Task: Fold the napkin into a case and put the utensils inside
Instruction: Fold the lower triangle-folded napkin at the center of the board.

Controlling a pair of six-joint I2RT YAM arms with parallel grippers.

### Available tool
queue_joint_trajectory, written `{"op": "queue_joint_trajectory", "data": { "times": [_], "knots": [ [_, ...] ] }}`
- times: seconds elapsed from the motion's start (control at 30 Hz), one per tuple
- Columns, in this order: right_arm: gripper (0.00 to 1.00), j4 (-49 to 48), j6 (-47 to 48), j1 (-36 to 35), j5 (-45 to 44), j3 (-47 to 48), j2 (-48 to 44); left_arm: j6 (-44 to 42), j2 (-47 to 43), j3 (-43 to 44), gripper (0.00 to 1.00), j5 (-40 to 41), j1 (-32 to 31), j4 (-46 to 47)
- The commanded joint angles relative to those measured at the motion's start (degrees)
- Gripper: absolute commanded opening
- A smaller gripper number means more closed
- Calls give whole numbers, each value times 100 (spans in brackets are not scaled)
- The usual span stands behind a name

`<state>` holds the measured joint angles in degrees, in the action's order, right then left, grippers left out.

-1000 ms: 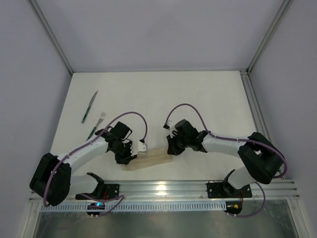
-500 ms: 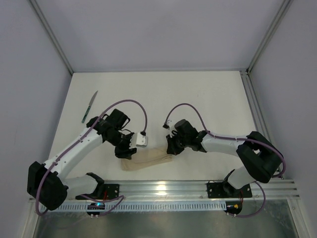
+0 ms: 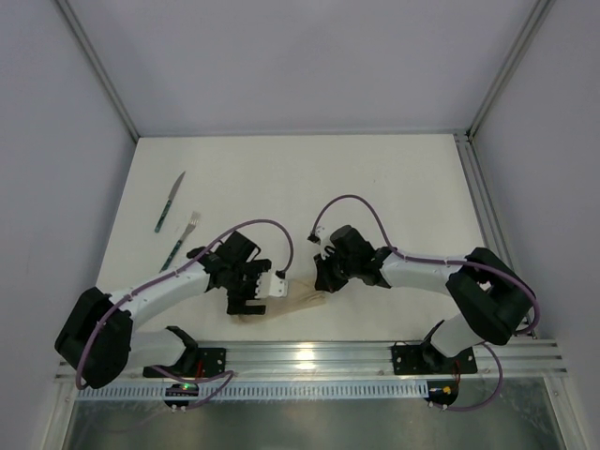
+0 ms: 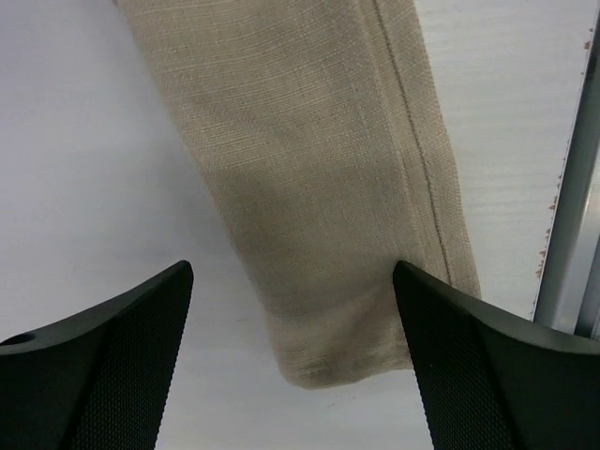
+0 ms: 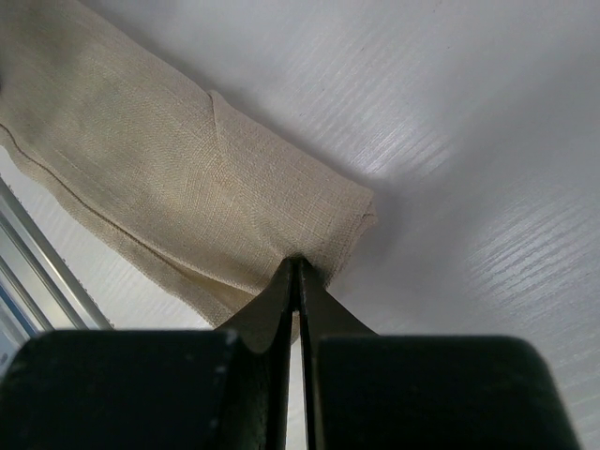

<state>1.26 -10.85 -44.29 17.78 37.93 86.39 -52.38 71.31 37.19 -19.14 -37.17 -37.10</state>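
Note:
The beige napkin [image 3: 302,299] lies folded into a long narrow case near the table's front edge. My left gripper [image 3: 247,302] hovers over its left end and is open. In the left wrist view the cloth's rounded end [image 4: 328,234] lies between the wide-apart fingers [image 4: 141,328] of that gripper [image 4: 292,274], untouched. My right gripper [image 3: 323,279] is shut, its tips [image 5: 298,264] pinched on the right end of the napkin [image 5: 187,178]. The utensils lie at the far left: the knife [image 3: 170,202] and the fork [image 3: 182,239], both with teal handles.
A metal rail [image 3: 309,356] runs along the table's near edge, close to the napkin; it also shows in the left wrist view as a rail [image 4: 567,187]. Enclosure walls [image 3: 56,187] stand on both sides and at the back.
My left gripper has opened wide and let go of the napkin's left end, staying over it. The right gripper has stayed shut in place.

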Motion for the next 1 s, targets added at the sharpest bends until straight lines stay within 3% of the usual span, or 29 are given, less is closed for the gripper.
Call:
{"op": "queue_joint_trajectory", "data": {
  "times": [0.0,0.1,0.23,0.43,0.53,0.57,0.67,0.83,0.9,0.97],
  "knots": [
    [4,-29,22,8,-170,-40,176,-755,-179,69,92,-556,-36,-410],
    [4,-20,13,17,-161,-32,176,-923,-188,-10,92,-399,-71,-562],
    [4,-82,-31,17,-135,-49,185,-791,-118,-317,88,67,-238,131],
    [4,-82,-40,61,-91,12,238,-748,50,-467,82,340,-589,431],
    [4,-73,-22,87,-64,39,220,-651,102,-546,67,375,-651,502],
    [4,-64,-5,96,-64,56,212,-616,103,-529,56,375,-651,485],
    [4,-20,39,149,-47,91,212,-519,6,-520,39,349,-651,432],
    [4,59,118,228,-12,144,185,-352,-38,-388,19,270,-651,300],
    [4,85,162,281,6,162,177,-247,-47,-318,22,226,-651,265],
    [4,155,206,333,-3,206,185,-141,-56,-186,39,112,-651,142]
  ]
}}
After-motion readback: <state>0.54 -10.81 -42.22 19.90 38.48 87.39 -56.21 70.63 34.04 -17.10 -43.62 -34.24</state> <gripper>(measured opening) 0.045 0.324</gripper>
